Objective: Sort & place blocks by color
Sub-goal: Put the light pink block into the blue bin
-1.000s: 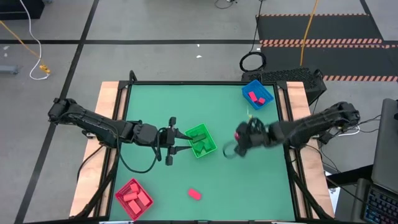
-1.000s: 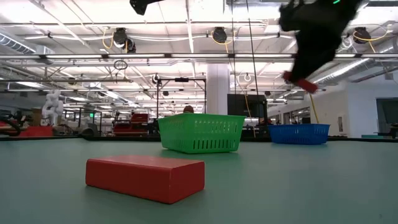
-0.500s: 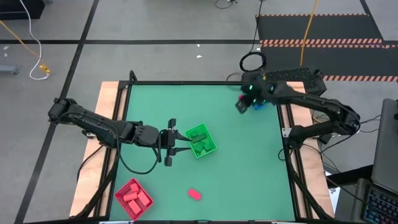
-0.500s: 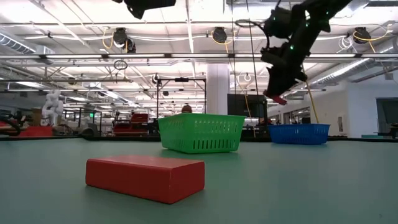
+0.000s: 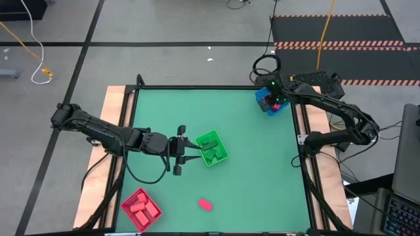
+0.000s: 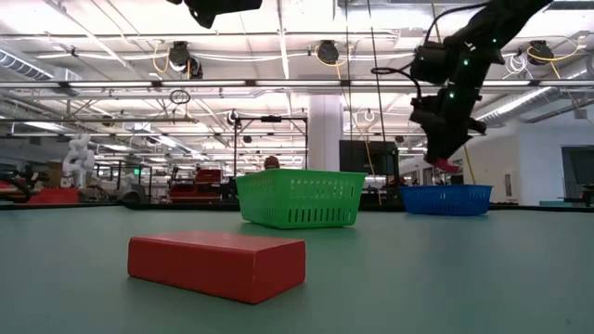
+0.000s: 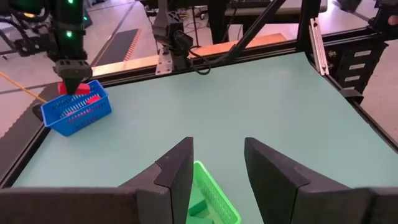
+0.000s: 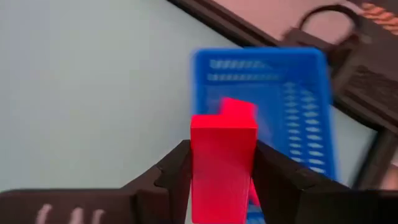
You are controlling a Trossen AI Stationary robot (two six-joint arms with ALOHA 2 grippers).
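My right gripper (image 5: 268, 99) hangs over the blue bin (image 5: 279, 105) at the table's far right corner, shut on a red block (image 8: 222, 155). The low view shows that block (image 6: 446, 164) just above the blue bin (image 6: 445, 199), which holds another red block (image 8: 237, 109). My left gripper (image 5: 192, 151) hovers open and empty beside the green bin (image 5: 212, 148), which holds green blocks. In the left wrist view its fingers (image 7: 177, 171) stand apart over the green bin (image 7: 214, 202). One red block (image 5: 205, 204) lies flat on the table near the front edge. My right gripper pinches the red block by two opposite sides (image 8: 222, 183) between its two fingers (image 8: 174, 174). The fingers slant down from above. The block sticks out past the fingertips and is lifted clear above the blue bin.
A red bin (image 5: 141, 208) with red blocks stands at the near left corner. The green bin sits in the table's middle. A dark ring (image 5: 265, 65) lies on the floor beyond the far edge.
My right gripper has swung from beside the green bin in the table's middle toward the far right corner and now hangs over the blue bin. It turned on the way and kept the red block lifted clear.
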